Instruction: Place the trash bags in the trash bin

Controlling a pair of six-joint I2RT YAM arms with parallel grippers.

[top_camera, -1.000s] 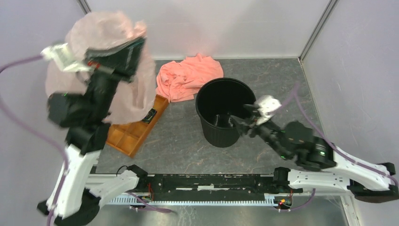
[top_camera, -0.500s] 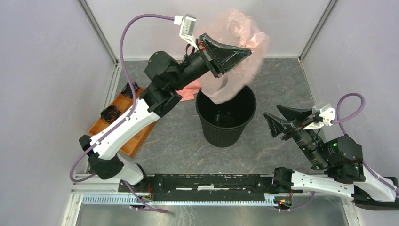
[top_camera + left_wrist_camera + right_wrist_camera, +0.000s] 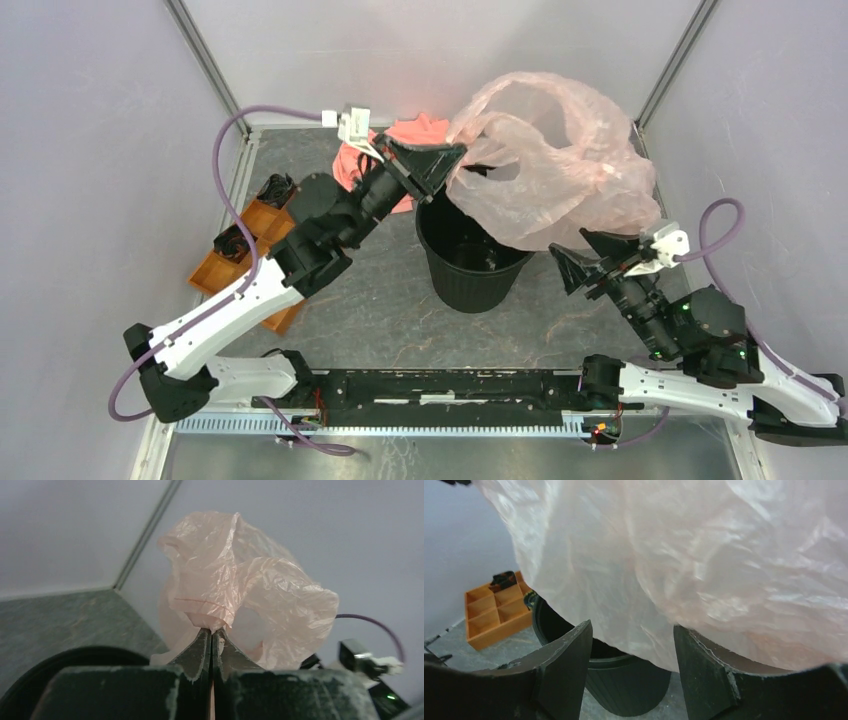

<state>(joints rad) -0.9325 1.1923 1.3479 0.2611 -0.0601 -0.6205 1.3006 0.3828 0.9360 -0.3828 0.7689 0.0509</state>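
The pale pink trash bag (image 3: 560, 165) billows above the right half of the black trash bin (image 3: 472, 240) and spreads past its right rim. My left gripper (image 3: 462, 152) is shut on an edge of the bag over the bin's far left rim; the pinch shows in the left wrist view (image 3: 212, 630) with the bag (image 3: 240, 585) puffed up beyond it. My right gripper (image 3: 572, 250) is open, just right of the bin and under the bag. In the right wrist view the bag (image 3: 684, 555) hangs over the open gripper (image 3: 631, 630), with the bin (image 3: 624, 680) below.
A salmon-orange cloth (image 3: 400, 150) lies behind the bin, partly hidden by my left arm. An orange compartment tray (image 3: 240, 265) sits at the left, also in the right wrist view (image 3: 494, 607). Grey walls enclose the cell on three sides.
My left arm swung from far left to over the bin with the bag and lowered. The bag spread out to the right. My right gripper stayed open and drew back right.
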